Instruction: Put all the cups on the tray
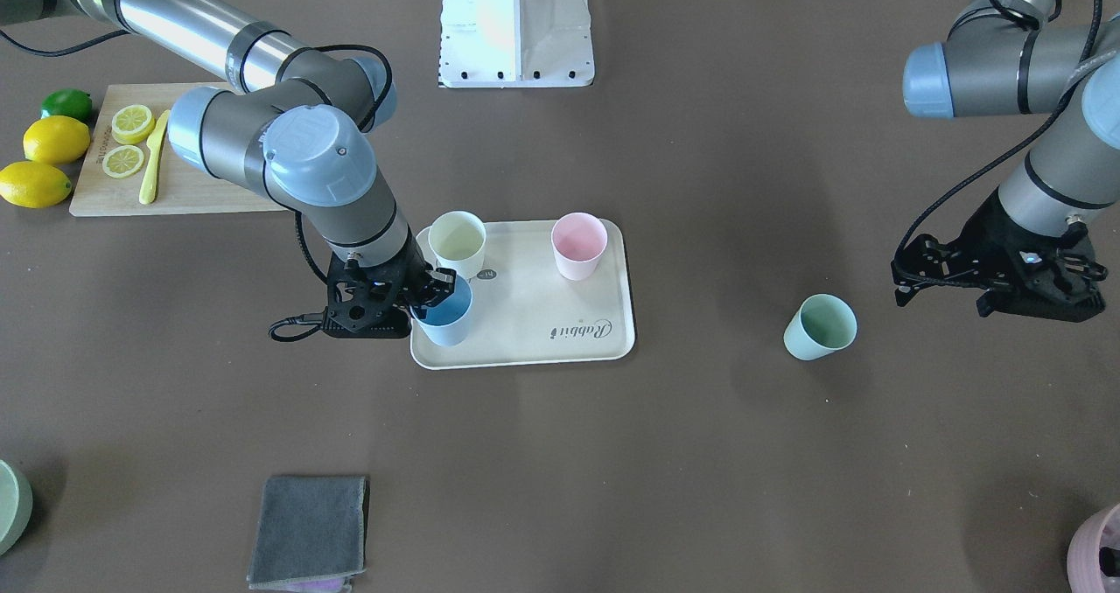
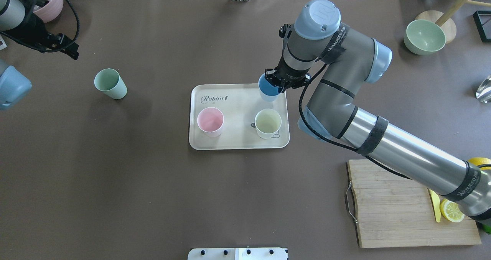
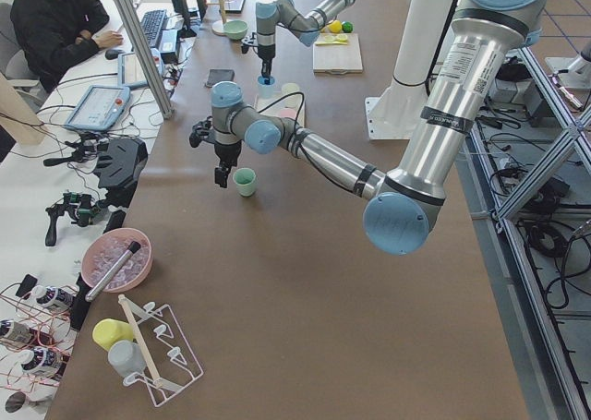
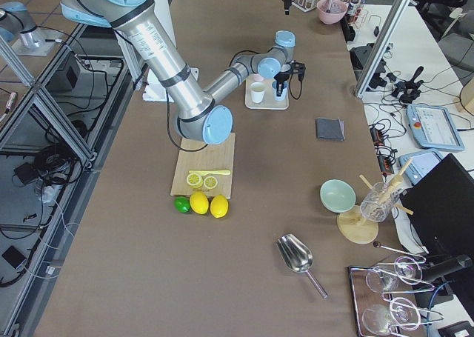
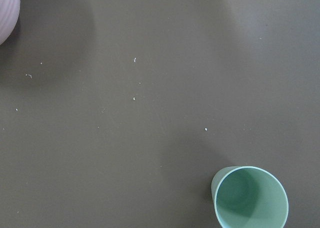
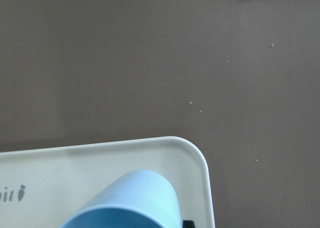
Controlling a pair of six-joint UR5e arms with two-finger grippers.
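The cream tray (image 1: 534, 322) (image 2: 238, 102) lies mid-table. The pale yellow cup (image 1: 457, 241) (image 2: 267, 123) and the pink cup (image 1: 578, 245) (image 2: 210, 121) stand upright on it. My right gripper (image 1: 435, 294) (image 2: 274, 83) is shut on the rim of the light blue cup (image 1: 446, 317) (image 2: 267, 90), slightly tilted over the tray's corner; the right wrist view shows that cup (image 6: 125, 203) and the tray (image 6: 75, 168). The mint green cup (image 1: 821, 326) (image 2: 110, 83) (image 5: 250, 198) stands on the bare table. My left gripper (image 1: 903, 280) (image 2: 69, 48) looks open and empty, above and beside it.
A wooden cutting board (image 1: 188, 192) (image 2: 391, 206) with lemon slices and a yellow knife lies on my right side, with lemons (image 1: 54, 140) and a lime beside it. There is also a grey cloth (image 1: 309, 530), a pale green bowl (image 2: 425, 37) and a mauve pot (image 2: 50, 7) (image 1: 1098, 554).
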